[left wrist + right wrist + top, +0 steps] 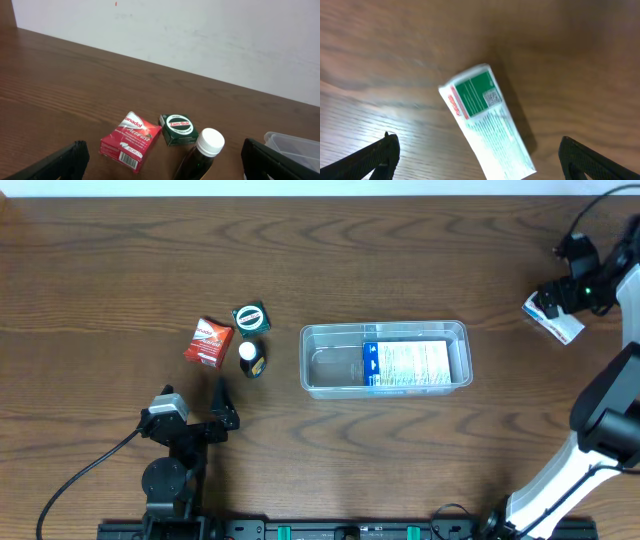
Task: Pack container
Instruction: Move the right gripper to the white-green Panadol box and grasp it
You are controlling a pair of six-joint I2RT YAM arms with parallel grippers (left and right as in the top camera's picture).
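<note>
The clear plastic container (pixel 330 360) lies mid-table with a blue and white box (pixel 405 365) inside its right half; its corner shows in the left wrist view (pixel 295 145). A red box (pixel 208 342), a green tin (pixel 251 318) and a dark bottle with a white cap (pixel 250 358) lie left of it. In the left wrist view the red box (pixel 131 142), the tin (pixel 178 129) and the bottle (pixel 202 155) sit ahead of my open left gripper (pixel 160 167). My right gripper (pixel 480 160) is open above a white and green box (pixel 487 122), at the far right in the overhead view (pixel 552 317).
The left arm's base (pixel 165 475) stands near the table's front edge. The right arm (pixel 600 420) reaches along the right side. A white wall (pixel 200 35) lies beyond the table's far edge.
</note>
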